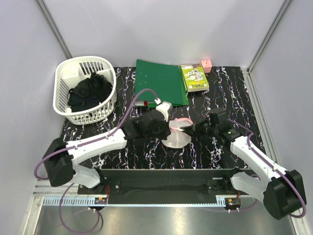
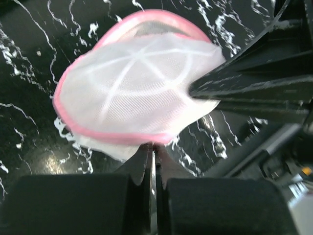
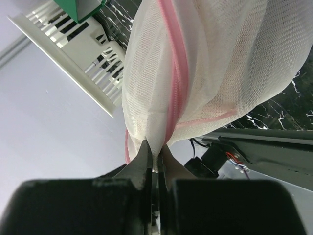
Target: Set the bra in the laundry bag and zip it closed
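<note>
The laundry bag is a round white mesh pouch with pink zipper trim, held between both grippers at mid-table. My left gripper is shut on its pink rim; the left wrist view shows the tips pinching the trim of the bag. My right gripper is shut on the bag's opposite side; in the right wrist view the tips clamp a fold of mesh beside the pink zipper of the bag. The right fingers also show in the left wrist view. The bra is not in view.
A white slotted basket holding a black clothing bundle stands at the back left; it also shows in the right wrist view. A green folder, a green box and a small pink object lie at the back.
</note>
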Robot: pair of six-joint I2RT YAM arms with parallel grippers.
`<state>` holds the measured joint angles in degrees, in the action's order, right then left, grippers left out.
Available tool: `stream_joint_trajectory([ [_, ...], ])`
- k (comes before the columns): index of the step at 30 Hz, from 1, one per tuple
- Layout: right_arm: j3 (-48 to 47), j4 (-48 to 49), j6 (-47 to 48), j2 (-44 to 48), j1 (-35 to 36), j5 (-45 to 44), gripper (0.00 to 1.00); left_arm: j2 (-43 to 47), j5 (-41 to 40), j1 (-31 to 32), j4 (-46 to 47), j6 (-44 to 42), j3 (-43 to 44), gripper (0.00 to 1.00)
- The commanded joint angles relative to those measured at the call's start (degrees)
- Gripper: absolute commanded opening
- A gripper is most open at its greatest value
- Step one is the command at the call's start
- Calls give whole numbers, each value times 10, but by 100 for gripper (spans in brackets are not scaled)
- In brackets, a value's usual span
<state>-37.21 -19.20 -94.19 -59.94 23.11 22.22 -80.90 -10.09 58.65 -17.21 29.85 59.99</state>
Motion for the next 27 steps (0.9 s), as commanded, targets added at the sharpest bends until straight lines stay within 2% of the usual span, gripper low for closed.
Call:
stream_joint_trajectory([
  [1, 6, -29, 66, 15, -3, -12, 0, 62, 97, -69, -14, -32, -57, 0],
  [4, -27, -30, 112, -3, -6, -16, 0, 79, 160, -93, -11, -49, -86, 0],
  [5, -47, -34, 145, -16, -6, -18, 0, 82, 212, -106, -5, -55, -93, 0],
  [7, -72, -36, 195, -36, -10, -6, 0, 87, 261, -111, 28, -66, -105, 0],
  [11, -170, -107, 346, -116, -18, 27, 0, 72, 369, -113, 83, -41, -102, 0],
  [13, -201, -158, 369, -122, -18, -1, 0, 54, 382, -113, 90, -30, -88, 0],
  [14, -202, -159, 351, -112, -17, -9, 0, 53, 380, -109, 92, -27, -84, 0],
  [16, -203, -158, 336, -103, -18, -11, 0, 72, 343, -85, 96, -33, -79, 16],
  [17, -202, -159, 314, -101, -17, -8, 0, 81, 299, -73, 97, -40, -80, 23],
  [18, -202, -159, 302, -103, -17, -4, 0, 87, 286, -65, 111, -41, -81, 33],
  [20, -199, -160, 272, -109, -18, 9, 0, 93, 261, -53, 118, -24, -77, 46],
  [21, -197, -160, 263, -109, -17, 12, 0, 88, 257, -52, 116, -16, -73, 56],
  [27, -193, -160, 245, -105, -17, 13, 0, 31, 223, -54, 23, 49, 9, 58],
])
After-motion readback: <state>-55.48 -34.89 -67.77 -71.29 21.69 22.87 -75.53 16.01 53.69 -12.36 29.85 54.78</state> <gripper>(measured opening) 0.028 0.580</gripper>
